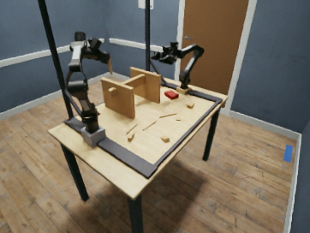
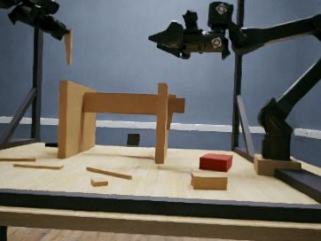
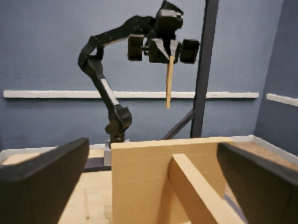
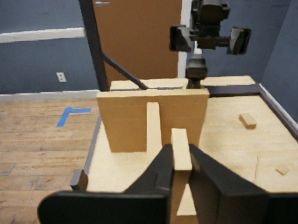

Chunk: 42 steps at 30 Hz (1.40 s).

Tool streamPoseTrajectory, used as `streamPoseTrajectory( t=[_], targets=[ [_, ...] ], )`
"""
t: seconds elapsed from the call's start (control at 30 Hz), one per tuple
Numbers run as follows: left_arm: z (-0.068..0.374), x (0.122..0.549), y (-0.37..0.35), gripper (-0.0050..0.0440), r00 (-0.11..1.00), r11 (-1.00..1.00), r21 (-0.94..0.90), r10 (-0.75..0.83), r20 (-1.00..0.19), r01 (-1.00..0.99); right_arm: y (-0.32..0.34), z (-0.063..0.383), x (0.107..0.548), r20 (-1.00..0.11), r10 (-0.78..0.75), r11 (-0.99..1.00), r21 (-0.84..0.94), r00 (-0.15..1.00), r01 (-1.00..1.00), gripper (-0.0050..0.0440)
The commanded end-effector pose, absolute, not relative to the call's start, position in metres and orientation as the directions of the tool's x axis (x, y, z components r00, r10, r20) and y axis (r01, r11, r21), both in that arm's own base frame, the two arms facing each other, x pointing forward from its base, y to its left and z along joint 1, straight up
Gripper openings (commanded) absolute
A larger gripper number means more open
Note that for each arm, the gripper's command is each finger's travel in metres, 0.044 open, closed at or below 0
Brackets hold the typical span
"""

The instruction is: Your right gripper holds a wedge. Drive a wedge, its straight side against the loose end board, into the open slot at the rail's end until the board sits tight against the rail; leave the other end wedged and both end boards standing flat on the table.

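"Where's the wedge [image 1: 110,68] [image 2: 68,49] [image 3: 169,85] [image 4: 181,155]?"

"Clamped in the right gripper [image 1: 109,59] [image 2: 67,34] [image 3: 170,61] [image 4: 178,150], pointing down, above the left end board [image 1: 117,98] [image 2: 66,120] [image 3: 142,180]."

"And the left gripper [image 1: 156,56] [image 2: 164,46] [image 3: 154,146] [image 4: 210,50]?"

"Fingers apart, raised over the table's far right [image 1: 201,99]."

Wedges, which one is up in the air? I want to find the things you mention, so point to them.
The wedge [image 1: 110,67] [image 2: 68,49] [image 3: 169,85] [image 4: 180,137] in the right gripper [image 1: 108,59] [image 2: 68,33] [image 3: 170,61] [image 4: 178,150], pointing down; the other wedge [image 2: 170,119] sits at one end of the rail [image 1: 136,83] [image 2: 124,103] [image 3: 194,186] [image 4: 153,122].
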<state>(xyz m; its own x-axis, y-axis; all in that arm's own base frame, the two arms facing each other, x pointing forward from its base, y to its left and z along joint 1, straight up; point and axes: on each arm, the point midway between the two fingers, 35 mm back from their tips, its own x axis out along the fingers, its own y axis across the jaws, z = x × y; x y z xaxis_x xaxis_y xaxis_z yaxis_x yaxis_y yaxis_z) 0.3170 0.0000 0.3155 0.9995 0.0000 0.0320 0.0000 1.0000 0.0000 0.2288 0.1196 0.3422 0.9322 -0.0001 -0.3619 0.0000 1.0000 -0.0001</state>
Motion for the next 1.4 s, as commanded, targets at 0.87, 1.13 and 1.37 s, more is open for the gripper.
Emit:
streamPoseTrajectory(
  t=[0.87,1.13,1.37],
  targets=[
    [0.3229,0.3157,0.0,0.04,0.999,1.0,0.0,0.0,0.05,0.0,0.1187,0.3465,0.2281,-0.354,0.004,1.0,0.011,0.935,0.0,-0.0003],
    [0.3229,0.3157,0.0,0.04,0.999,1.0,0.0,0.0,0.05,0.0,0.1187,0.3465,0.2281,-0.354,0.004,1.0,0.011,0.935,0.0,-0.002],
    [0.3229,0.3157,0.0,0.04,0.999,1.0,0.0,0.0,0.05,0.0,0.1187,0.3465,0.2281,-0.354,0.004,1.0,0.011,0.935,0.0,-0.005]
  ],
)
